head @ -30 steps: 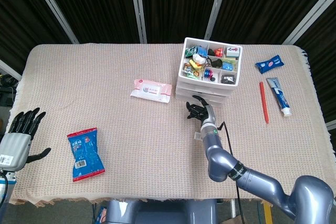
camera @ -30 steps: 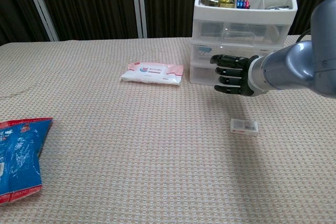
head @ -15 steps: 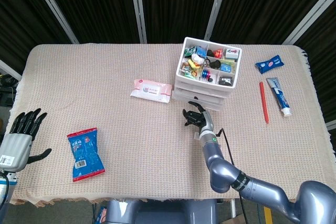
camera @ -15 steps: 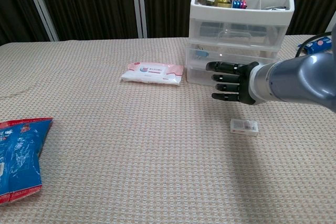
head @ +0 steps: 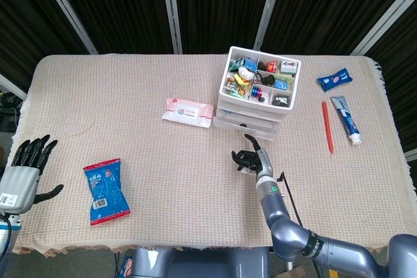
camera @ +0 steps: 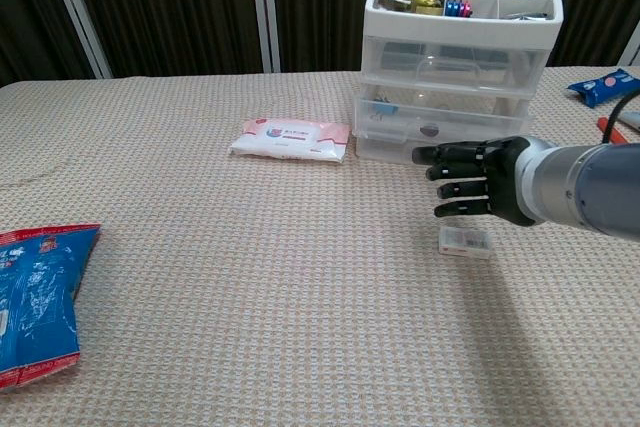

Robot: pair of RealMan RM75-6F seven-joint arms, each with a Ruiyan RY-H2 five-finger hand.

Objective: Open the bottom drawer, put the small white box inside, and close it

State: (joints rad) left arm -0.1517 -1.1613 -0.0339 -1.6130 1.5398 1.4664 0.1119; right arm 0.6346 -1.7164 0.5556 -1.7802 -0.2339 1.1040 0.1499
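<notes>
A beige woven cloth point(head: 130, 89) is covering the table, with dark slatted panels and pale bars standing behind it. On the cloth are lying a pink-and-white wipes packet point(head: 187, 111), a blue-and-red snack bag point(head: 106, 191), a red pen point(head: 327, 126), a white tube point(head: 346, 119) and a small blue wrapper point(head: 335, 79).

The white plastic drawer unit point(camera: 458, 57), its top tray crowded with small items too tiny to name, is standing just beyond the fingertips point(camera: 432, 159) of the right hand point(camera: 480, 181). The small white box point(camera: 465, 240) is lying on the cloth directly below those fingers; the head view is hiding it behind the hand. The bottom drawer point(camera: 420, 127) is sitting slightly pulled out.

The right hand's fingers are extended, loosely apart, holding nothing. The left hand point(head: 27, 168), cut by the frame edge, is resting open with fingers spread.

Compared with a second ago, the right hand is withdrawing from the drawers toward the box.
</notes>
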